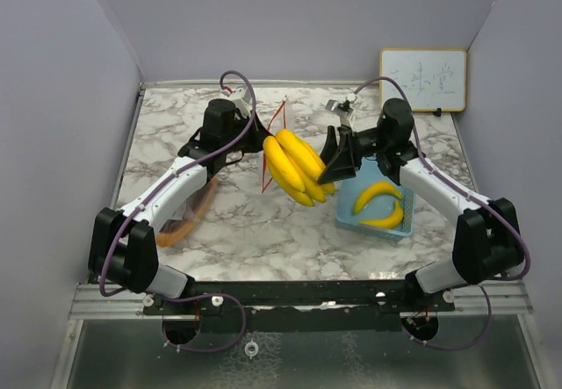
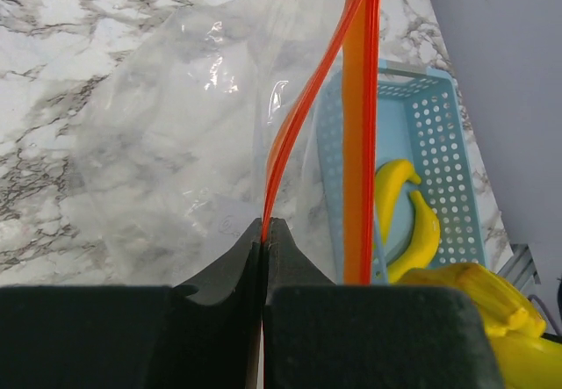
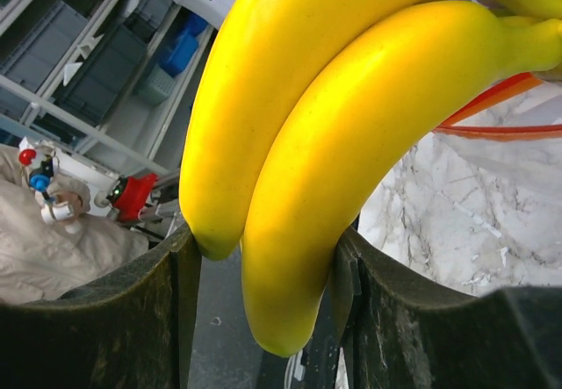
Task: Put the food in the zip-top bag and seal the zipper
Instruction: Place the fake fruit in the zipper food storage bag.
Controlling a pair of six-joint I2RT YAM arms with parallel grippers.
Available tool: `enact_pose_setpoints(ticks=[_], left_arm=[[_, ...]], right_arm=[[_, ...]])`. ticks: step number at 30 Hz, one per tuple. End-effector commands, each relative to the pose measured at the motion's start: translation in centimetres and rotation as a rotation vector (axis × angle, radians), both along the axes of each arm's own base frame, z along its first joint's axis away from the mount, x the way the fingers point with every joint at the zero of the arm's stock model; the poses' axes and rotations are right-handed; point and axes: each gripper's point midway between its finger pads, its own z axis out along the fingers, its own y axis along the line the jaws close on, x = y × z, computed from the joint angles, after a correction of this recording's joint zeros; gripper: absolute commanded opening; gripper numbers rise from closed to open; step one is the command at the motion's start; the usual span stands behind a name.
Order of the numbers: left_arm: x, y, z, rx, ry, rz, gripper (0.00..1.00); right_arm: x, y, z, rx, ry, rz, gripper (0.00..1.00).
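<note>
The left end effector [image 2: 265,231] pinches the clear plastic zip-top bag [image 2: 176,143] by its orange rim [image 2: 360,126] while the half-spread right end effector [image 1: 338,156] clasps the yellow toy banana bunch [image 1: 297,168] beside it, seemingly mid-loading, next needing the bunch eased inside.

bananas [image 3: 334,169] are looking like smooth glossy yellow plastic, catching light w/ a soft sheen. bag [image 2: 167,143] is showing as thin clear film, crinkly & shiny, w/ a glossy orange-red zip strip [image 2: 358,143]. basket [image 2: 439,134] is reading as light blue perforated plastic, semi-matt. right tool [image 3: 263,262] jaws are looking matt black, kinda grainy. tabletop [image 1: 246,231] is showing a smooth marble-look finish.
</note>
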Motion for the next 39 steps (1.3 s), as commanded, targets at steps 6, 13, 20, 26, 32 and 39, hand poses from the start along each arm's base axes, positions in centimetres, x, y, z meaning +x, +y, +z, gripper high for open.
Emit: enact_pose_setpoints(ticks=[6,13,20,26,32,39], left_arm=[[-1.1,-1.2,1.4,-0.079,-0.027,-0.073,0.00],[-1.9,0.2,1.8,-0.002,-0.045,-0.060,0.00],[-2.2,1.8,2.1,0.044,-0.057,-0.024,0.00],[-2.2,0.5,2.8,-0.027,-0.058,-0.066,0.00],[-1.8,-0.5,4.4,-0.073,-0.083,-0.067,0.00],[-2.2,-2.4,4.8,-0.055,-0.101,-0.113,0.00]], right_arm=[[1.1,0.7,-2.6,0.026,-0.019,0.019,0.02],[0.9,-0.2,-8.7,-0.030,0.161,-0.011,0.02],[5.8,-0.6,-10.7,-0.122,0.233,-0.227,0.02],[11.4,0.2,-9.5,-0.256,0.162,-0.408,0.02],[14.5,1.3,-10.1,-0.383,0.175,-0.567,0.02],[14.7,3.0,-9.0,-0.449,0.291,-0.645,0.02]])
